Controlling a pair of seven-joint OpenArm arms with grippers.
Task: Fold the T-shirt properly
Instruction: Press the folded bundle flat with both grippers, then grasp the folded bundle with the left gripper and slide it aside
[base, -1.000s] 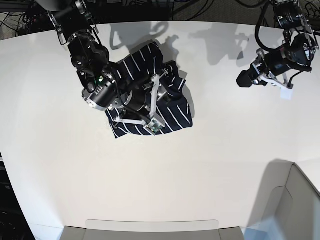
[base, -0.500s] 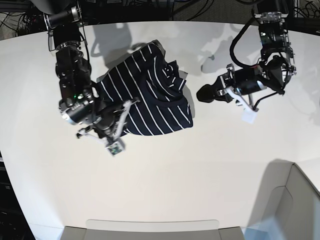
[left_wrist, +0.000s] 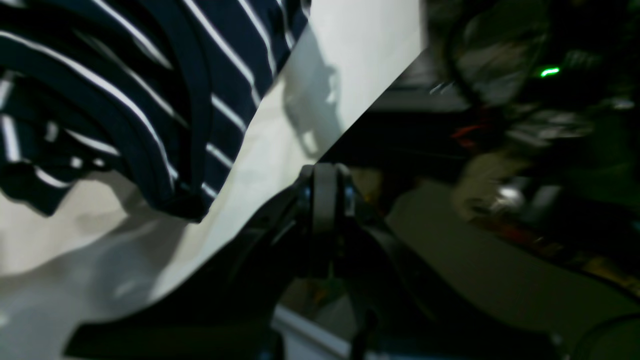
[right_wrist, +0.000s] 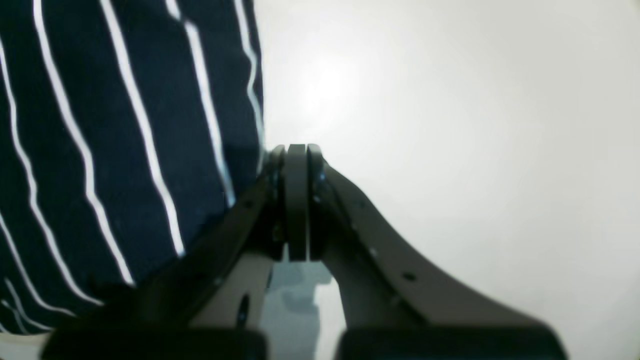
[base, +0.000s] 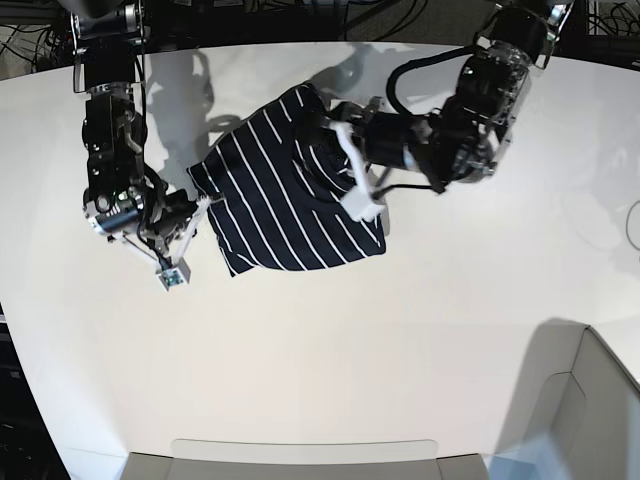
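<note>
The T-shirt lies as a folded dark navy bundle with thin white stripes in the middle of the white table. My right gripper is shut with nothing between its fingers. Its tip sits just off the T-shirt's edge, at the cloth's left side in the base view. My left gripper is shut and empty too. It hangs over the T-shirt's upper right part, near bunched folds.
A grey bin stands at the table's front right corner, and a flat grey tray edge at the front. Cables and dark gear lie beyond the far table edge.
My right gripper has shut and drawn back to the left, off the T-shirt. The left arm has swung in from the far right to over the T-shirt's upper right.
</note>
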